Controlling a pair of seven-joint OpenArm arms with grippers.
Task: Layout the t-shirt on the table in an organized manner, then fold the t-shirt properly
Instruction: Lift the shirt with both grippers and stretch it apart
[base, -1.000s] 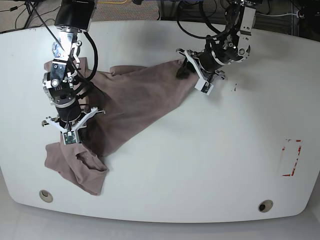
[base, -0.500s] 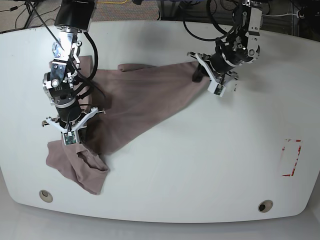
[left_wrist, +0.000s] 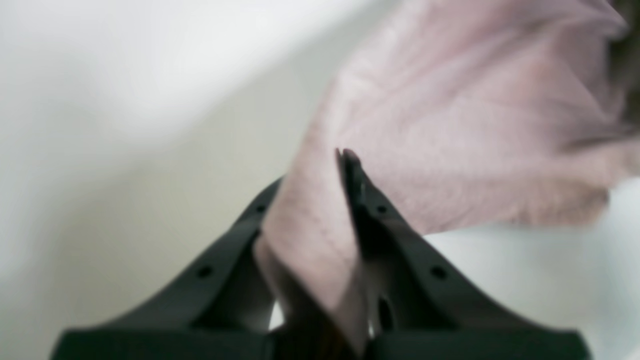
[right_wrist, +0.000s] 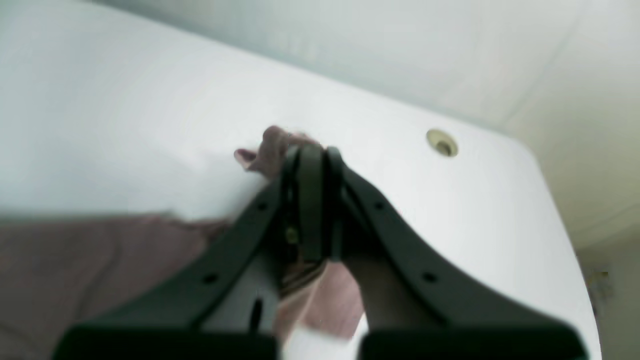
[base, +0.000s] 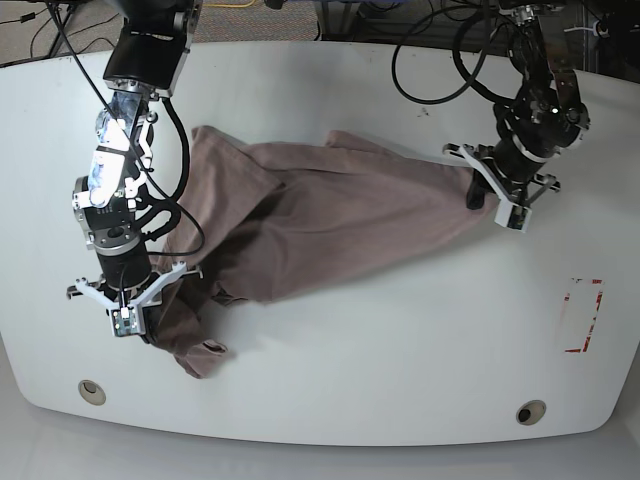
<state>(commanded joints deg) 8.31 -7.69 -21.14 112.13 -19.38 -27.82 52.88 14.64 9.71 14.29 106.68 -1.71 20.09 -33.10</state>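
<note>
**Base view: shirt strung between two clamped grippers**

Base view: t-shirt (base: 330, 215) stretched across the table (base: 400, 380), one end at each gripper, rumpled and creased between. Left gripper (base: 478, 195) at the far end of the cloth, on the view's right; right gripper (base: 150, 315) at the near bunched end, on the view's left. Small lump of cloth lying just past the right fingertips, toward the table edge. Red tape rectangle (base: 583, 315) well apart from the left gripper, on bare tabletop.

Left wrist view: fingers (left_wrist: 365, 210) closed tight on a fold of cloth, fabric fanning out beyond the tips and draping back over one finger.

Right wrist view: fingers (right_wrist: 310, 200) pressed together, cloth pinched between, a small tuft poking out past the tips. Round metal hole (right_wrist: 442, 143) beyond the fingertips, off to one side.
</note>
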